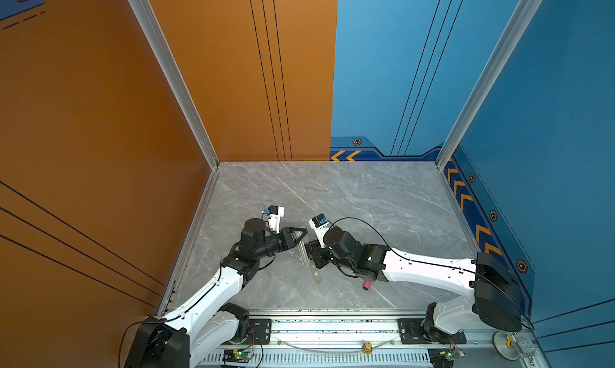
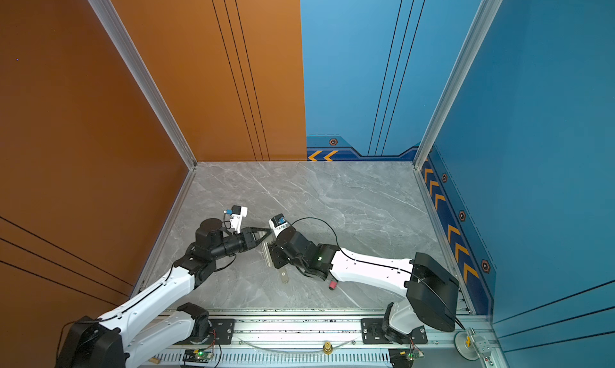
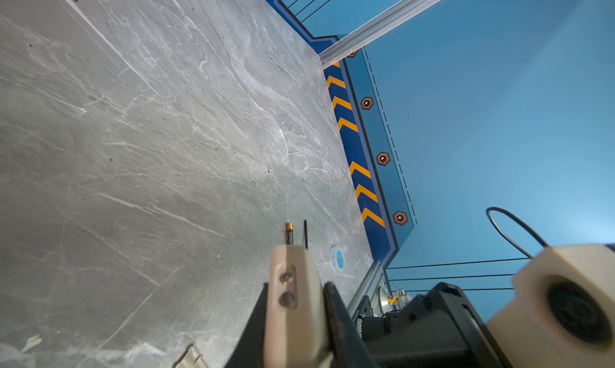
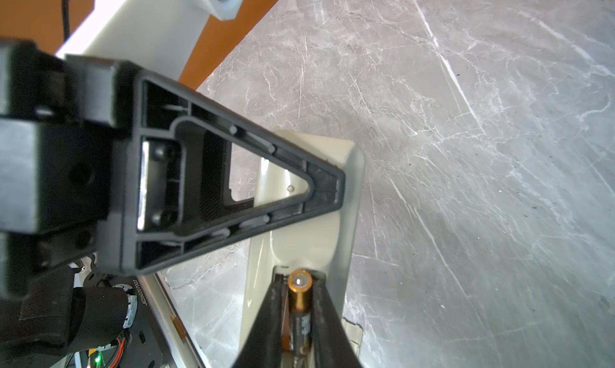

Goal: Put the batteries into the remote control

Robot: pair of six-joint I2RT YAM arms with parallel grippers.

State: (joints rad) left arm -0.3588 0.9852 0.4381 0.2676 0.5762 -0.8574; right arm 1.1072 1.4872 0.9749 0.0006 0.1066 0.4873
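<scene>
In both top views the left gripper (image 1: 303, 236) reaches in from 8 o'clock, pressed together on the far end of the remote control (image 1: 303, 254). It holds the handset tipped on its long edge over the table (image 1: 366, 199). That grip likely serves as a vice, keeping the greyish-beige back and its battery recess turned toward the other arm. In the left wrist view the beige end sits clamped between the dark fingers (image 3: 336, 316).

A beige piece, probably the battery cover (image 1: 316, 278), lies flat on the marble at 5 o'clock from the remote, set aside so the recess stays open.

The right gripper (image 4: 298, 284) comes in from 4 o'clock. In the right wrist view its two fingers pinch the held battery (image 4: 299, 316) along its sides. The battery's gold end points up the recess, a narrow lengthwise hold that suits sliding it in. Seating looks close to done.

A spare battery (image 3: 289, 233) waits loose on the table beside the shaft of the screwdriver (image 1: 366, 285), whose pink handle shows at 4 o'clock from the remote.
</scene>
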